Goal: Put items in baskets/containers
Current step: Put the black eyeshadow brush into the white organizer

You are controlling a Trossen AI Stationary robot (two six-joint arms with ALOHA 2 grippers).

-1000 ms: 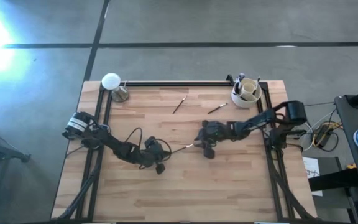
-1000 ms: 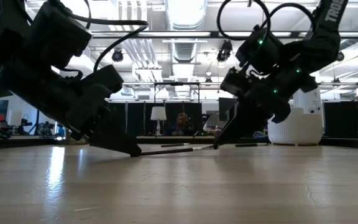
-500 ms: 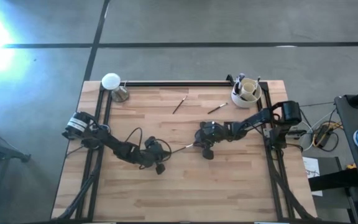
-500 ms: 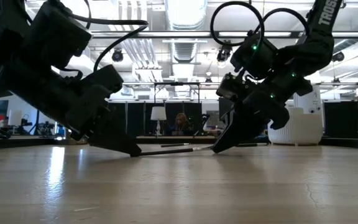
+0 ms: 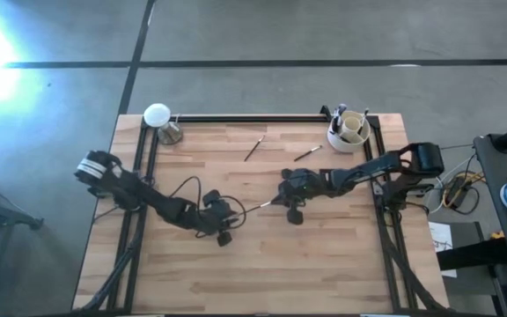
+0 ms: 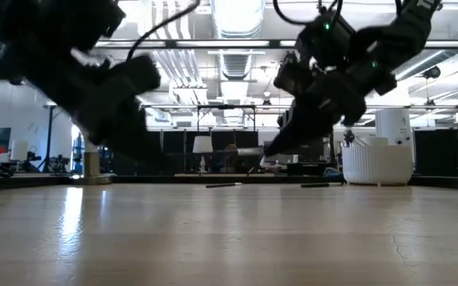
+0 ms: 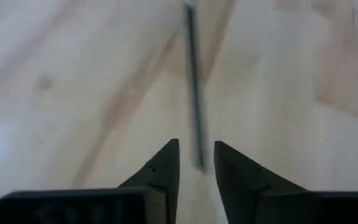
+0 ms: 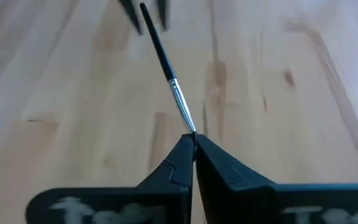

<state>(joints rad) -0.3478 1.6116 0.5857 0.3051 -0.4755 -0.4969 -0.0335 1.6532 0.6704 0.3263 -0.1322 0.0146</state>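
Overhead, a dark-handled brush [image 5: 258, 207] spans the gap between the left gripper [image 5: 229, 214] and right gripper [image 5: 282, 198], well short of the cream cup [image 5: 349, 131]; the right wrist camera shows fingers pinching the brush's tip; the left wrist camera shows parted fingers [image 7: 160, 171] flanking its other end, untouched.

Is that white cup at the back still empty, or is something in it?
Not empty. The high view shows a few dark brush tips standing up out of the cup. How many, the pictures cannot tell.
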